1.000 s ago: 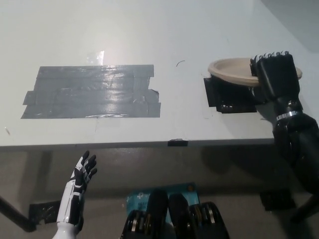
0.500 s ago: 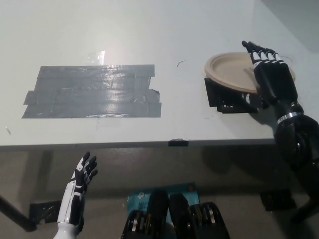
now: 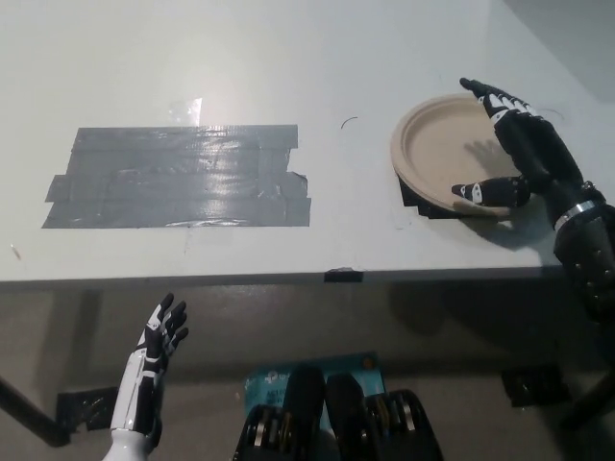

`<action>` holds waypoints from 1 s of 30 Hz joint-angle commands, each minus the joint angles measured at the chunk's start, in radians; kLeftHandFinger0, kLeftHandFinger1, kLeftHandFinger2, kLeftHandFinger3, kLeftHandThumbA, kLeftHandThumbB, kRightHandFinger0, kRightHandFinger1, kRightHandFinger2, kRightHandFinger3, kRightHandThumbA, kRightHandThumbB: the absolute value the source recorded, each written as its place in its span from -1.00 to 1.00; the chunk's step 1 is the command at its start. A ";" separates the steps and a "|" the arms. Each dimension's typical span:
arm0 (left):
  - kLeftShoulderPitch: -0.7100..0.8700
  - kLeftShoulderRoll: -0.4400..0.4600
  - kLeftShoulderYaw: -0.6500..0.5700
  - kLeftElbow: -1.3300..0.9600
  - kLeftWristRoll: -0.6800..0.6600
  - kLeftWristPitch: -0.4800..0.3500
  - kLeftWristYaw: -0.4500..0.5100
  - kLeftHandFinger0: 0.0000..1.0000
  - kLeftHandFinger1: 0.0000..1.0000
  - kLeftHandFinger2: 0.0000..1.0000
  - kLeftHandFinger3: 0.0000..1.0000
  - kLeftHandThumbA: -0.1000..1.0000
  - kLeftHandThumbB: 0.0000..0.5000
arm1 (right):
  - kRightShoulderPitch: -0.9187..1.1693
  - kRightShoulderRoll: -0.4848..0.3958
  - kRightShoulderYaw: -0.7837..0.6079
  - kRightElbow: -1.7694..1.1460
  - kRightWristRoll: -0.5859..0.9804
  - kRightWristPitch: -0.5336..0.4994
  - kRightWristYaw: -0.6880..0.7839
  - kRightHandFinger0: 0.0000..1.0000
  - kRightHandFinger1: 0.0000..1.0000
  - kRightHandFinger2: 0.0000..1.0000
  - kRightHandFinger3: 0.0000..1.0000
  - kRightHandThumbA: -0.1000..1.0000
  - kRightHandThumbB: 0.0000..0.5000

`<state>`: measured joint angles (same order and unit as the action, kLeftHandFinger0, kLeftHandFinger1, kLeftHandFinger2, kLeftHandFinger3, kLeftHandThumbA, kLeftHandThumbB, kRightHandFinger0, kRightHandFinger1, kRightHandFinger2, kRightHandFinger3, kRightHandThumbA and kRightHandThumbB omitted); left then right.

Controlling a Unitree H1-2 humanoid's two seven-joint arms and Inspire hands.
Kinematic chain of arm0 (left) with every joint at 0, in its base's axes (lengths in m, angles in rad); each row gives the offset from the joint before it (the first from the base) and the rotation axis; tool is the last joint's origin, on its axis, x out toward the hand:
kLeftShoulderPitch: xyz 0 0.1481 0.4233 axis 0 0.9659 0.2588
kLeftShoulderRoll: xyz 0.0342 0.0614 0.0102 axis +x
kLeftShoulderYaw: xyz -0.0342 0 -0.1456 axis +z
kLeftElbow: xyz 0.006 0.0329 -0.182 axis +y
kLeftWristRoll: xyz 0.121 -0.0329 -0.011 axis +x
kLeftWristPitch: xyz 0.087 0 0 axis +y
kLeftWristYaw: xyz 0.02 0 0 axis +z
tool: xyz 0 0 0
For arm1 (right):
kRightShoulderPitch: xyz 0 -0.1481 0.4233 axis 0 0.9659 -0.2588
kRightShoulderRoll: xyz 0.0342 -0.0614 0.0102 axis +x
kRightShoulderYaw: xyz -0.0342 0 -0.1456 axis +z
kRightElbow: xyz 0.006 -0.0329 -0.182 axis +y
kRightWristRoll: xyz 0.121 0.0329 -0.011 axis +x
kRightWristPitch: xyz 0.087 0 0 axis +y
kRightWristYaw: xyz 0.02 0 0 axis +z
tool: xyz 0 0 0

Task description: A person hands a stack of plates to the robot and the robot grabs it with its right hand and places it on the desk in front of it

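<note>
White and idle, the left hand (image 3: pixel 159 336) hangs below the counter (image 3: pixel 288 67) edge, fingers spread on nothing. One grey tape patch (image 3: pixel 178 176) lies left of centre. At the right, the stack of plates (image 3: pixel 447 154), which reads as one plate from above, now lies flat on a black pad; the black right hand (image 3: pixel 524 154) has opened, one finger over the rim: placement looks nearly done.

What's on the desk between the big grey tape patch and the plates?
In the head view, mostly bare white desk separates the tape patch from the plates; only a small dark curved mark shows there.
</note>
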<state>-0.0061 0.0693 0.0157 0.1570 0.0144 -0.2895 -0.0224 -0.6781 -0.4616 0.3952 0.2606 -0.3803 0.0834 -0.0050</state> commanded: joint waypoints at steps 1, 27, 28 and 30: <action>-0.054 0.010 0.010 -0.032 -0.008 0.010 0.002 1.00 1.00 1.00 1.00 1.00 -0.38 | -0.174 -0.187 -0.185 -0.545 1.047 0.315 0.709 1.00 1.00 1.00 1.00 1.00 1.00; -0.090 0.003 -0.001 -0.004 0.002 -0.009 0.000 1.00 1.00 1.00 1.00 1.00 -0.44 | 0.270 -0.178 -0.279 -1.120 1.181 0.052 0.148 1.00 1.00 1.00 1.00 1.00 1.00; -0.086 0.002 0.000 -0.004 0.005 -0.007 0.004 1.00 1.00 1.00 1.00 1.00 -0.41 | 0.309 -0.161 -0.270 -1.121 1.175 0.027 0.151 1.00 1.00 1.00 1.00 1.00 1.00; -0.074 0.001 0.001 -0.009 0.005 -0.003 0.006 1.00 1.00 1.00 1.00 1.00 -0.42 | 0.405 -0.115 -0.250 -1.122 1.124 -0.012 0.147 1.00 1.00 1.00 1.00 1.00 1.00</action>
<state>-0.0360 0.0692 0.0154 0.1597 0.0146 -0.2887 -0.0224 -0.5028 -0.5042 0.2920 -0.1781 0.1526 0.1935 0.1794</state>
